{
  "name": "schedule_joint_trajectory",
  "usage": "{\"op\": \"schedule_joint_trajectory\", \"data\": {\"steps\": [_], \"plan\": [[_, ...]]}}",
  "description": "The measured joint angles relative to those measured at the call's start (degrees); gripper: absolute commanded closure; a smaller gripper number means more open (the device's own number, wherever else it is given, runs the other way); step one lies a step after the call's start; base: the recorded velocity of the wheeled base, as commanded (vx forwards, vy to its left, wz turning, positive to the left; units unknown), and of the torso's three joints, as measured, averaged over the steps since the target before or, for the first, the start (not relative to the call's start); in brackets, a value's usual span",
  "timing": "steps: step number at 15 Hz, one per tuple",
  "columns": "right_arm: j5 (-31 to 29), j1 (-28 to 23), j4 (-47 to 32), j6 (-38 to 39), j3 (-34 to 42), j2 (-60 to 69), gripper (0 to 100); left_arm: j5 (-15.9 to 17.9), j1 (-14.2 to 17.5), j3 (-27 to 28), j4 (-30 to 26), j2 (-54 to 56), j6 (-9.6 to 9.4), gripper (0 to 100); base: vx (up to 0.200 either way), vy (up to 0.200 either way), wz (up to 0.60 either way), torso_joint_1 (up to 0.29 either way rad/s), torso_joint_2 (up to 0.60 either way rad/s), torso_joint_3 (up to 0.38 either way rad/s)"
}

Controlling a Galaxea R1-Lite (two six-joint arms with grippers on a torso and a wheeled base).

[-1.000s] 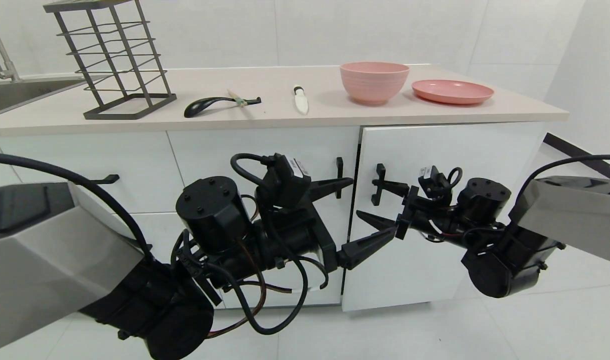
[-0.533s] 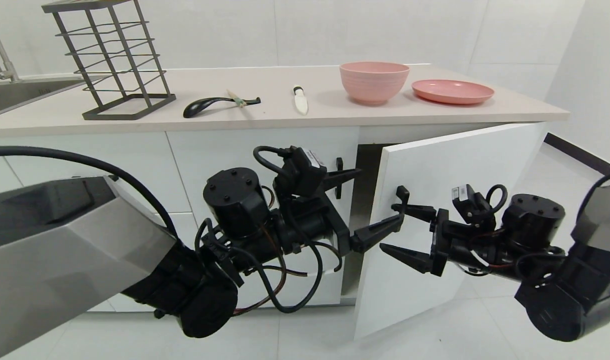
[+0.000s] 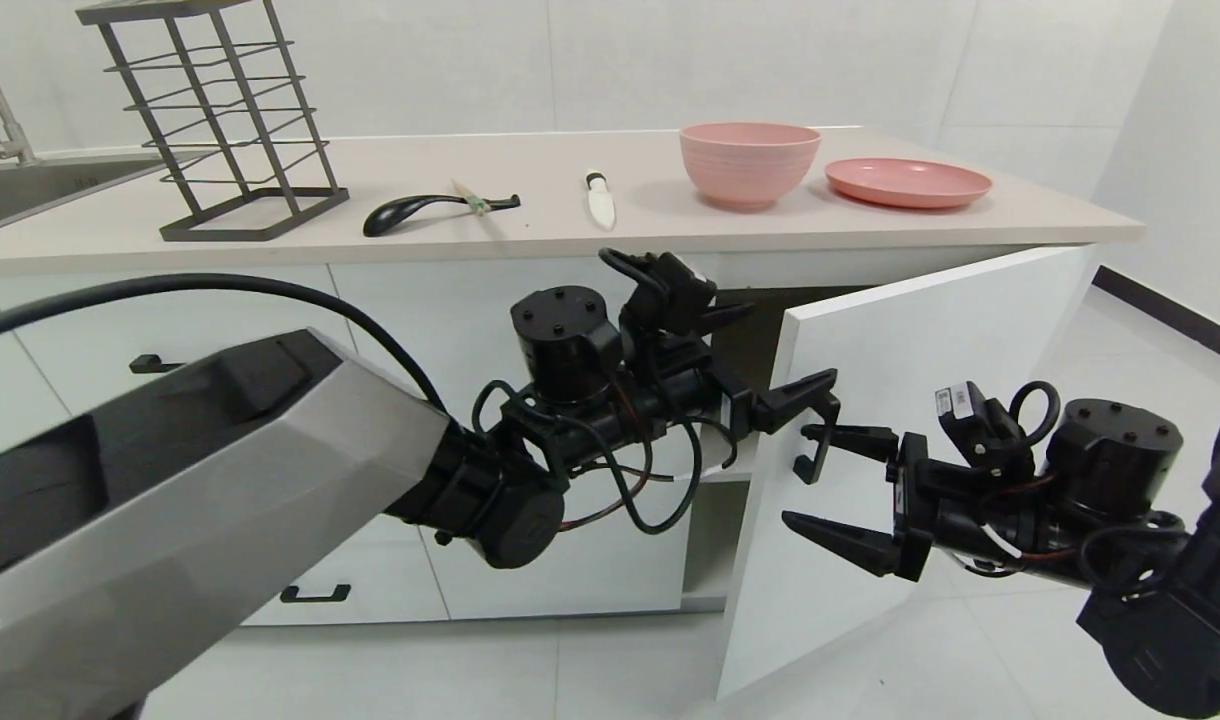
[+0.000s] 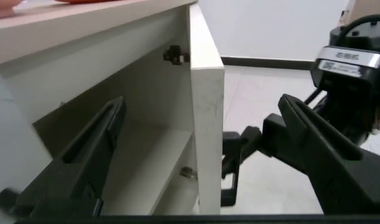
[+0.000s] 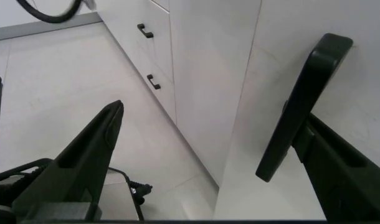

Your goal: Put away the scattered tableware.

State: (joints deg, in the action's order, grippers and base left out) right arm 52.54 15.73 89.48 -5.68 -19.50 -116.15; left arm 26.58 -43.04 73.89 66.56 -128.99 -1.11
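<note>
At the far left of the counter (image 3: 570, 235) a wire rack (image 3: 215, 120) is seen upright. Beside it a dark spoon (image 3: 410, 210) is laid flat, with chopsticks (image 3: 473, 197) crossed over its handle. Both are judged light and stiff; the spoon would best be taken at the raised handle, and the thin chopsticks are likely to roll or slip unless pinched together near the middle. Further right a knife (image 3: 601, 200) is laid with its white blade toward the counter's front edge, so its dark handle at the far end should be gripped. A pink bowl (image 3: 750, 162) is stood upright, and just beside it a pink plate (image 3: 908, 182) is laid flat. Both look rigid and light, perhaps smooth enough to slip. The bowl's wall can be pinched at the rim, while the low plate offers only its thin edge.

Below the counter, the left gripper (image 3: 793, 343) is held spread, its fingers set either side of the free edge of the door (image 3: 930, 400), which is swung partly open. The right gripper (image 3: 795, 474) is also held spread in front of the door, with the handle (image 3: 815, 448) close against its upper finger; nothing is pinched by either
</note>
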Motion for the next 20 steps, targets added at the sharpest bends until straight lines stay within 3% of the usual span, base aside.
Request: {"op": "schedule_joint_trajectory", "data": {"steps": [5, 16, 20], "plan": [[0.44, -1.07, 0.93, -0.23, -0.89, -1.95, 0, 0.84, -3.45, 4.00, 0.26, -4.86, 0.35, 0, 0.000, 0.000, 0.00, 0.000, 0.00, 0.000], [-0.10, -8.40, 0.38, -3.73, -3.23, -6.92, 0, 0.84, -4.02, 3.84, 2.35, -5.63, 0.43, 0, 0.000, 0.000, 0.00, 0.000, 0.00, 0.000], [-0.71, -9.47, 0.51, -5.16, 0.88, -2.54, 0, 0.66, -4.24, 3.84, 2.27, -5.61, 0.40, 0, 0.000, 0.000, 0.00, 0.000, 0.00, 0.000]]}}
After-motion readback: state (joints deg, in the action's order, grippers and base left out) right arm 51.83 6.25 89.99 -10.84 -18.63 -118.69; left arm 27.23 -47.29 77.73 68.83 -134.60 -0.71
